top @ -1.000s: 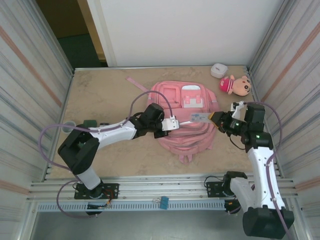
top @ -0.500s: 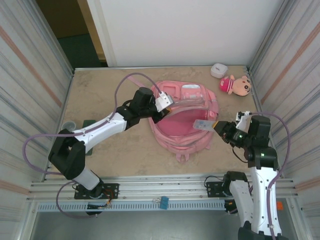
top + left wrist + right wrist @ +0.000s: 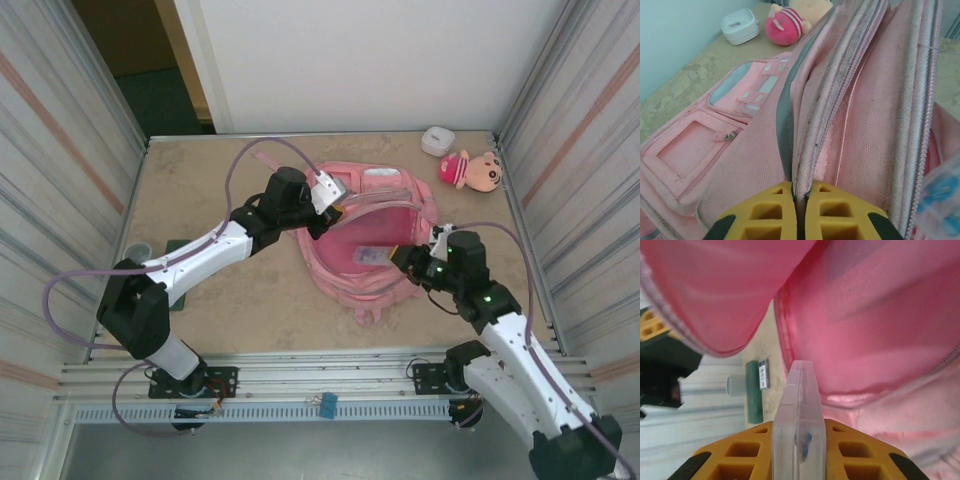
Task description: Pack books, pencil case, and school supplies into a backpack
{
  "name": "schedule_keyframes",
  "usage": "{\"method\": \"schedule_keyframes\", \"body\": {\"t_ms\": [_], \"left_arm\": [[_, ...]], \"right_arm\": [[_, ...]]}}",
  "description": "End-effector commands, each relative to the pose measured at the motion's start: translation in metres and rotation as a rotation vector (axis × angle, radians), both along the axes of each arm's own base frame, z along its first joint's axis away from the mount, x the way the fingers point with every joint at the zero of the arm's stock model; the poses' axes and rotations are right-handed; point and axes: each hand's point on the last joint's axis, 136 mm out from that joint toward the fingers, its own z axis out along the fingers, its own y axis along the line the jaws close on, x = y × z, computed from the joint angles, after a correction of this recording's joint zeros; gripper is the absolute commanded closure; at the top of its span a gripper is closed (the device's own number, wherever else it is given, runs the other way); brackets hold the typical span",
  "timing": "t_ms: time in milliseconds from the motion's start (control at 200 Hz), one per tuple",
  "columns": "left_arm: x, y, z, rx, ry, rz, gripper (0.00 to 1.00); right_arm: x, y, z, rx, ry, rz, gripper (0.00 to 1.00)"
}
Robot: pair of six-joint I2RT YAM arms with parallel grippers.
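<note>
The big pink cloth backpack (image 3: 372, 290) lies flat in the middle of the tan stone table (image 3: 200, 190), with its top end toward the near edge. Its big top mouth is pulled wide open, and you can see the pink inside. The left gripper (image 3: 338, 206) is at the far rim of that mouth. In the left wrist view its two yellow fingers (image 3: 765, 212) are pinched tight on the pink cloth edge next to the zipper, with no gap between them. That edge stands up off the rest of the bag. The right gripper (image 3: 402, 256) comes in from the right side and sits at the open mouth. Its yellow fingers (image 3: 735, 450) squeeze a flat see-through plastic case (image 3: 800, 400) from both sides. The case points into the pink inside of the bag, and something small and blue shows through it. From above, the case (image 3: 372, 257) sits over the open part of the bag. A little plush doll with a pink striped body lies near the far right corner of the table, just beside the bag. A small white box (image 3: 437, 140) sits next to the doll by the back wall. A dark green block (image 3: 754, 392) and a small grey cup (image 3: 732, 386) lie on the left side of the table, well apart from the bag.
</note>
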Motion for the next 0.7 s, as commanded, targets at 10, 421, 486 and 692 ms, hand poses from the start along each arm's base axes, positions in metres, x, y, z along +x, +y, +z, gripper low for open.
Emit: {"method": "schedule_keyframes", "body": {"t_ms": [10,421,486,692], "left_arm": [[0.007,-0.006,0.071,-0.163,-0.098,0.0,1.0],[0.01,-0.009,0.083,-0.234,-0.062,0.029,1.0],[0.01,-0.009,0.084,-0.244,-0.053,0.033,1.0],[0.011,-0.011,0.09,-0.264,-0.049,0.036,1.0]], "right_arm": [[0.038,-0.003,0.018,0.109,-0.123,-0.222,0.96],[0.059,0.022,0.007,0.183,-0.213,-0.473,0.95],[0.065,0.03,0.001,0.186,-0.203,-0.492,0.95],[0.082,0.055,-0.011,0.236,-0.184,-0.534,0.94]]}}
